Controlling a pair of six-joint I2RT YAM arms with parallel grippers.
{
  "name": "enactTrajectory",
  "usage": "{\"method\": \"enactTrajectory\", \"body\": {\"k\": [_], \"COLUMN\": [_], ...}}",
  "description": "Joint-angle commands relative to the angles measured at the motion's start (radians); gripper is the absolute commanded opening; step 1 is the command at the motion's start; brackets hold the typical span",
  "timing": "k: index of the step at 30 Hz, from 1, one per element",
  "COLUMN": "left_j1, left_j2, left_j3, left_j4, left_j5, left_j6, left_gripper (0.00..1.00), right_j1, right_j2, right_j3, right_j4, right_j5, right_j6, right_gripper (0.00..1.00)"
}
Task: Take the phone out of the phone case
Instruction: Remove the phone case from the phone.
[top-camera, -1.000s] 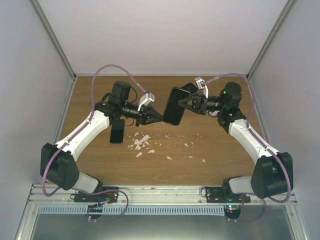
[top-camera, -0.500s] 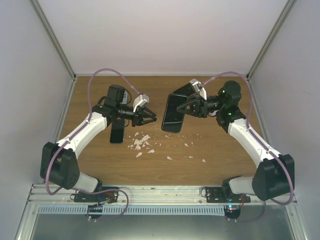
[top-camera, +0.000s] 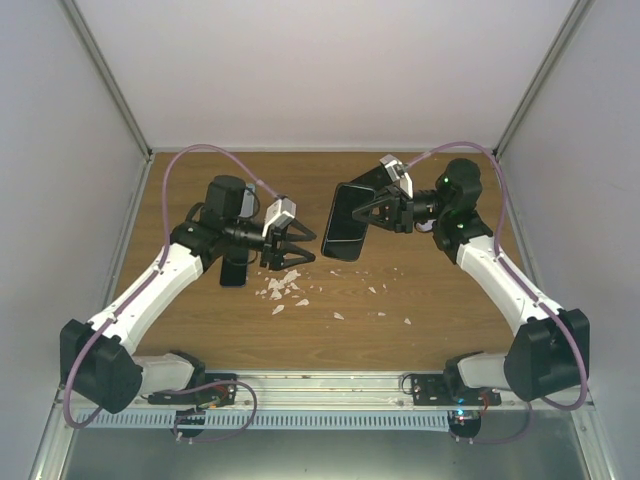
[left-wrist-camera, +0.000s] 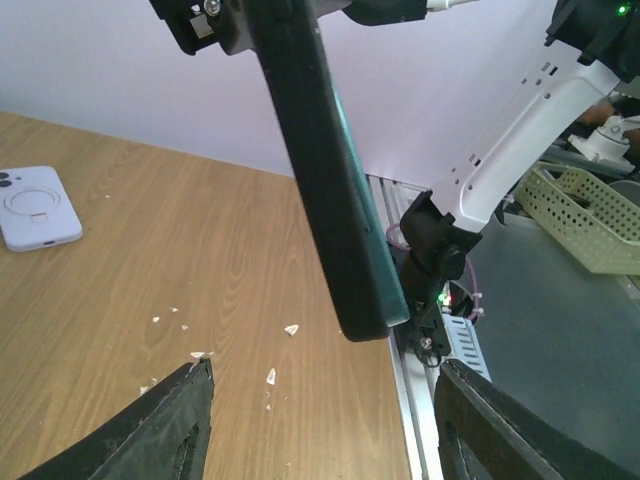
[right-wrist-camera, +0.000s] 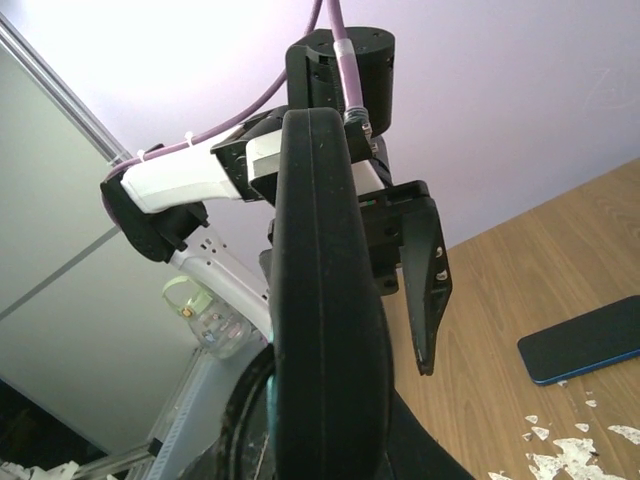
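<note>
Over the table right tool clamps black case, left tool gapes; left wrist clearly shows white case.

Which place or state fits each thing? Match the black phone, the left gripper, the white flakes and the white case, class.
Things:
1. black phone
2. left gripper
3. white flakes
4. white case

Places or states:
A. open, holding nothing
B. lying flat on the table
C. scattered across the table
D. held off the table in the right gripper

Pairs: 1-D, 2-A, 3-C, 4-B
</note>
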Motion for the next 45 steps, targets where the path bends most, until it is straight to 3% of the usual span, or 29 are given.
{"method": "enactTrajectory", "body": {"k": [1, 17, 30, 45], "left_j1": [-0.028, -0.05, -0.041, 0.01], "left_j2": [0.004, 0.033, 0.051, 0.068], "left_j3": [0.018, 0.005, -0.028, -0.05], "left_j4": [0.038, 0.149, 0.165, 0.221], "left_j5": [-0.011, -0.084, -0.251, -0.115], "left_j6": [-0.024, -0.173, -0.174, -0.211], "left_gripper": [0.61, 0.56, 0.41, 0.4], "right_j1": [-0.001, 0.0, 0.004, 0.022], "right_j2": [0.004, -0.004, -0.014, -0.023], "right_j3": [0.033, 0.031, 0.027, 0.013], "right_j4": [0.006, -0.002, 0.03, 0.055], "right_j5": [0.019, 0.02, -0.009, -0.056], "right_j6": [-0.021, -0.036, -0.004, 0.018], "right_gripper": [0.0, 0.0, 0.01, 0.01]}}
